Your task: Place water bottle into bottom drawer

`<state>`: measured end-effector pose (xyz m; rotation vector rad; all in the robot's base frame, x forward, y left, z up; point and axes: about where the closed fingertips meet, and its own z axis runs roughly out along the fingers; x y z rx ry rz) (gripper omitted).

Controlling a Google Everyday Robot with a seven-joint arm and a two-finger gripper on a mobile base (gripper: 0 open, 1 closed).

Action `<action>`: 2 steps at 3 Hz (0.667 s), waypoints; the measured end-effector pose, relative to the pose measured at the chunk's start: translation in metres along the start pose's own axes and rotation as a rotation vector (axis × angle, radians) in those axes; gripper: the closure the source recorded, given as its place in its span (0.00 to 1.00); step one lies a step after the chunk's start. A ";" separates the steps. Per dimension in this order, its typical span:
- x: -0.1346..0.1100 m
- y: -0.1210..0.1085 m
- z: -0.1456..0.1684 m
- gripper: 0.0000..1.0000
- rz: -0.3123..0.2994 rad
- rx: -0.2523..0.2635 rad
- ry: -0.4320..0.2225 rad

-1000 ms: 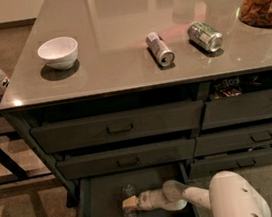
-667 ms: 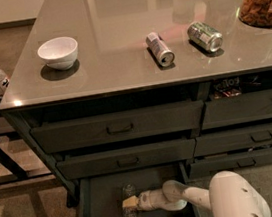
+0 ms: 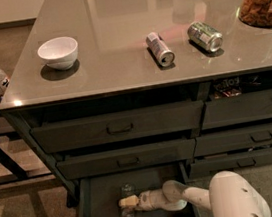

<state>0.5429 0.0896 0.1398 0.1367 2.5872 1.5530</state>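
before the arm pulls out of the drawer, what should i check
1. bottom drawer open: ok
2. bottle lying inside it: ok
3. hand in the drawer, at the bottle: ok
4. hand free of the bottle: cannot tell
5. middle drawer shut above the arm: ok

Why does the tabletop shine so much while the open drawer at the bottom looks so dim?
Camera view: the glossy grey tabletop reflects pale light, with a bright glint at one front corner and a soft shadow beside the white bowl; the open dark bottom drawer sits in the counter's shade, so the robot's pale gripper, over the clear plastic water bottle inside it, looks dim.
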 end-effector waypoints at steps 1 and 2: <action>0.000 0.000 0.000 0.00 0.000 0.000 0.000; 0.000 0.000 0.000 0.00 0.000 0.000 0.000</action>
